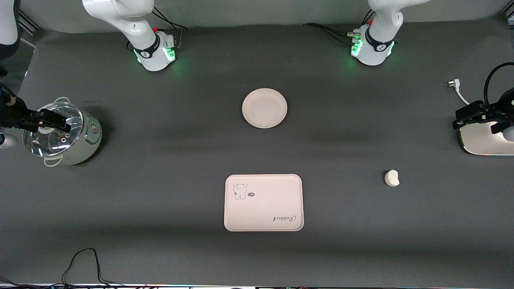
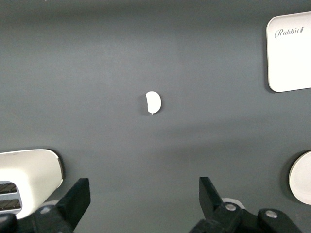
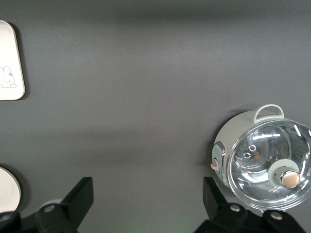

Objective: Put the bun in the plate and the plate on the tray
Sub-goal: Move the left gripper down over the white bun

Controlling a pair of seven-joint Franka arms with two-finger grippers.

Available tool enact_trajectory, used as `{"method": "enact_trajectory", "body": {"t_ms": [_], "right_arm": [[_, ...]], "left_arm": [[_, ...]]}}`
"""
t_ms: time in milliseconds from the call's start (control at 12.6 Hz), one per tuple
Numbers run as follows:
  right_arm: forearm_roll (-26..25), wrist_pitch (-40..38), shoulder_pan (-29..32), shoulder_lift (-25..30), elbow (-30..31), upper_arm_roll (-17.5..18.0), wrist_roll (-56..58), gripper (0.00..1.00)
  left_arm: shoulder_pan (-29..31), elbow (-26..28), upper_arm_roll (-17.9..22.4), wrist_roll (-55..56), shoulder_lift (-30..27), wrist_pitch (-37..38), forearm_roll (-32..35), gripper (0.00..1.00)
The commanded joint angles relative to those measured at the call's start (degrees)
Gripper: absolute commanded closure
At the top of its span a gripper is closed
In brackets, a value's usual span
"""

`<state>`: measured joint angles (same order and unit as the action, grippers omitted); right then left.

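The small white bun (image 1: 392, 178) (image 2: 153, 102) lies on the dark table toward the left arm's end, level with the tray. The round cream plate (image 1: 264, 108) (image 2: 302, 177) (image 3: 7, 189) sits mid-table with nothing on it. Nearer the front camera lies the cream-pink rectangular tray (image 1: 263, 202) (image 2: 289, 53) (image 3: 9, 63) with a rabbit drawing, also bare. My left gripper (image 1: 461, 117) (image 2: 144, 194) hangs open over the table's end, beside a white appliance, holding nothing. My right gripper (image 1: 60, 120) (image 3: 147, 194) hangs open above a pot at the other end.
A pale green pot with a glass lid (image 1: 76, 140) (image 3: 265, 165) stands at the right arm's end. A white appliance (image 1: 482, 140) (image 2: 29, 170) and a white plug with its cable (image 1: 455, 86) lie at the left arm's end. A black cable (image 1: 80, 261) loops by the front edge.
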<state>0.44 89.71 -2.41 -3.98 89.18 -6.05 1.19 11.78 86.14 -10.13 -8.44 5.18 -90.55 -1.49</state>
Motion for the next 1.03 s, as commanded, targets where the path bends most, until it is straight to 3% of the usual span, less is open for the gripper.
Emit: {"method": "enact_trajectory", "body": {"t_ms": [0, 396, 792, 951], "right_arm": [[-1.06, -0.5, 0.3, 0.91, 0.55, 0.25, 0.48, 0.0], [-1.06, -0.85, 0.3, 1.0, 0.55, 0.25, 0.4, 0.0], [-1.06, -0.85, 0.21, 1.0, 0.64, 0.25, 0.05, 0.0], [-1.06, -0.94, 0.3, 0.91, 0.64, 0.25, 0.22, 0.0]], "left_arm": [[-0.7, -1.24, 0.55, 1.32, 0.09, 1.52, -0.09, 0.0], [-2.71, 0.51, 0.46, 1.68, 5.34, -1.46, 2.19, 0.0], [-4.75, 9.55, 0.46, 7.65, 14.84, -23.84, 5.62, 0.0], [-4.4, 18.84, 0.72, 7.91, 15.65, -38.74, 5.8, 0.0]]}}
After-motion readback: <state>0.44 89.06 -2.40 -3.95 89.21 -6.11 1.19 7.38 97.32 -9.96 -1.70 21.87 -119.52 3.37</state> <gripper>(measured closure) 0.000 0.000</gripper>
